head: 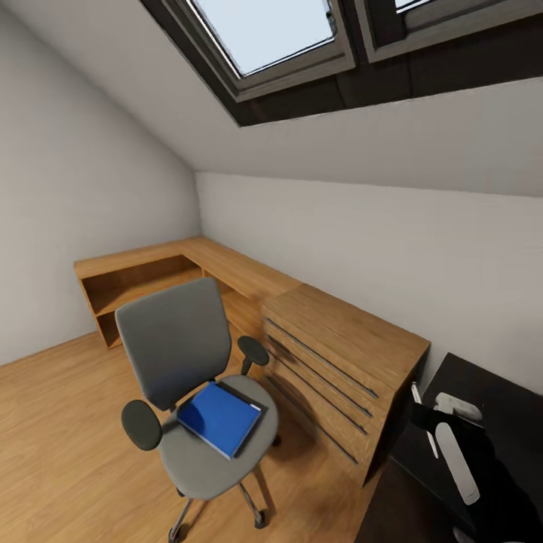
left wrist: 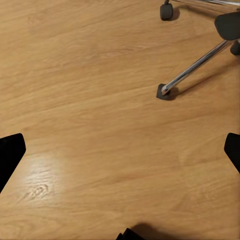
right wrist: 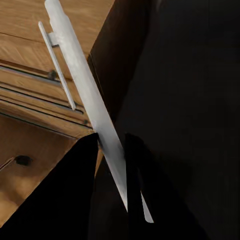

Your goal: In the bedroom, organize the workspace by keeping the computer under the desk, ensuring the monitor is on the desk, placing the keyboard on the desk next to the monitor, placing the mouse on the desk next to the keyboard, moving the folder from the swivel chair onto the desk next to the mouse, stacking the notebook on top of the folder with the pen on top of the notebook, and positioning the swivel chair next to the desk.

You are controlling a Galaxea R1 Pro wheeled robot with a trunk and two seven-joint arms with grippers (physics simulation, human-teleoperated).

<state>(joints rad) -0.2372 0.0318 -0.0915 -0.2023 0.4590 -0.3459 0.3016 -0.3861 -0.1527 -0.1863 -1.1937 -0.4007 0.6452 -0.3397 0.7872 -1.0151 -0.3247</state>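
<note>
One swivel chair (head: 192,377) is seen on the wood floor (left wrist: 100,100) beside one light-wood drawer chest (head: 339,362), with one blue folder (head: 220,417) lying flat on its seat. One white pen (right wrist: 85,105) is pinched between the pressed-in fingers of the right gripper (right wrist: 112,150) at the black desk's (head: 498,400) edge. The left gripper's (left wrist: 120,150) fingers are spread wide over the floor, near two chair castors.

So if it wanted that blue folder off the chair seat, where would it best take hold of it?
Probably at the folder's front corner, which rests on the seat of the swivel chair. The folder lies flat, with no overhang to let one finger slip underneath. Coming from the open front avoids the backrest and armrests. The left gripper is open; the right gripper holds the pen.
</note>
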